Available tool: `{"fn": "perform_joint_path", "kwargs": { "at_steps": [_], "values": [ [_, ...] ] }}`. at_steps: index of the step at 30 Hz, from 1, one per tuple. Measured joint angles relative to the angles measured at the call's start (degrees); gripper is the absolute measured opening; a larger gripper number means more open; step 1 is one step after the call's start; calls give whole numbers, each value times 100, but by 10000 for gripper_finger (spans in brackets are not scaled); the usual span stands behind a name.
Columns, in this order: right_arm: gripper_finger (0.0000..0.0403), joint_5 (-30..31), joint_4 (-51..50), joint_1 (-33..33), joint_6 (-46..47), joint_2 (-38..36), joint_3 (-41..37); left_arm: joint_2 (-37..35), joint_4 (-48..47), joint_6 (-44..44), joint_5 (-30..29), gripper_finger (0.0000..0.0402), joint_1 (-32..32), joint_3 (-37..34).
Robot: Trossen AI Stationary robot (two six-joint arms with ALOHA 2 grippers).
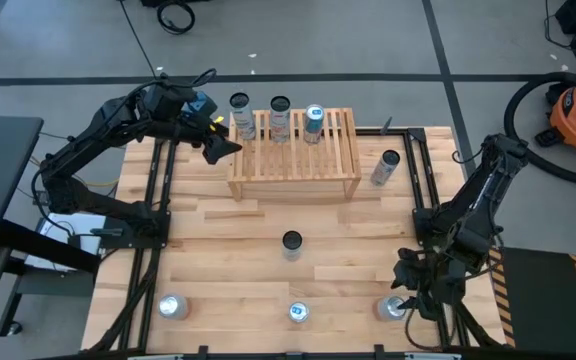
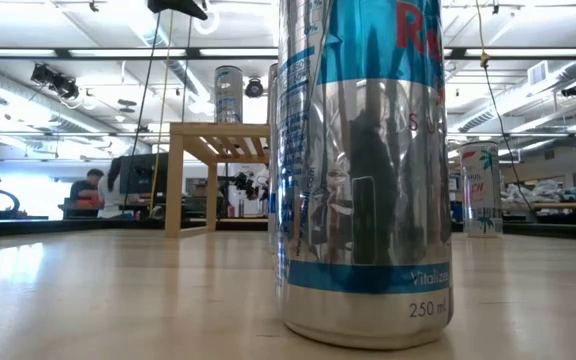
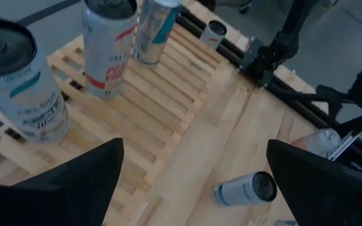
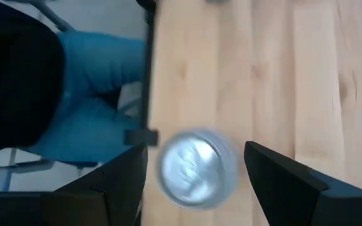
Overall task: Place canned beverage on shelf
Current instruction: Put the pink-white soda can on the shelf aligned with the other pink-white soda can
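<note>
- Nearest the front edge of the table, three cans stand in a row: one at the left, one in the middle, and a silver can at the right, which appears to be the next one due for the shelf.
- The right gripper hangs low over that silver can; the wrist view shows the can's top between the two dark fingers, slightly nearer one than the other. The jaws stand a little wider than the can, and no firm grip can be made out yet.
- That straddling pose suggests a grasp in the making, fingers set either side so the can can be lifted upright.
- Farther in, a dark-topped can stands alone mid-table.
- Beyond it sits the shelf, a slatted wooden stand carrying three upright cans along its far edge, its nearer slats bare, presumably room for more.
- Just right of the shelf another can stands on the table.
- The left gripper waits at the shelf's left end, jaws wide apart and holding nothing.
</note>
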Motion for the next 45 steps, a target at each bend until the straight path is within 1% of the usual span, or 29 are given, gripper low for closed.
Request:
{"fn": "perform_joint_path", "kwargs": {
  "at_steps": [4,6,9,13,16,19,23,25,29,33,36,38,41,45],
  "values": [
    [272,112,-66,16,-574,-4,567,0,12,-13,0,393,0,-1],
    [272,219,-58,24,-1024,-4,785,0,12,-59,0,393,0,-1],
    [272,594,-74,23,-1779,-9,946,0,12,-197,0,393,-1,-1],
    [272,1025,-77,-127,-2580,-9,958,0,12,-351,0,393,-2,-1],
    [272,1230,-94,-379,-3132,-38,958,0,12,-479,0,393,0,-1],
    [271,1608,-254,-750,-3511,-203,958,0,10,-492,0,393,0,-1],
    [270,2077,-946,-1293,-3555,-696,958,0,10,-598,1,393,-2,-1],
    [270,2191,-1259,-1505,-3514,-1058,958,0,10,-656,0,393,-2,-1],
    [270,2206,-1419,-1748,-3689,-1799,958,0,10,-783,0,393,-2,-1],
    [270,2216,-1415,-1844,-3867,-2475,960,0,10,-791,0,393,-2,-1],
    [270,2185,-1355,-1873,-3820,-2917,960,0,10,-793,0,393,-2,-1],
    [270,2009,-1278,-1872,-3704,-3139,964,0,10,-793,0,393,-2,-1],
    [270,1555,-1068,-1871,-3371,-3281,966,0,12,-796,0,393,-2,-1],
    [268,1060,-741,-1871,-3501,-3305,966,0,11,-798,0,393,-2,-1]
  ]
}}
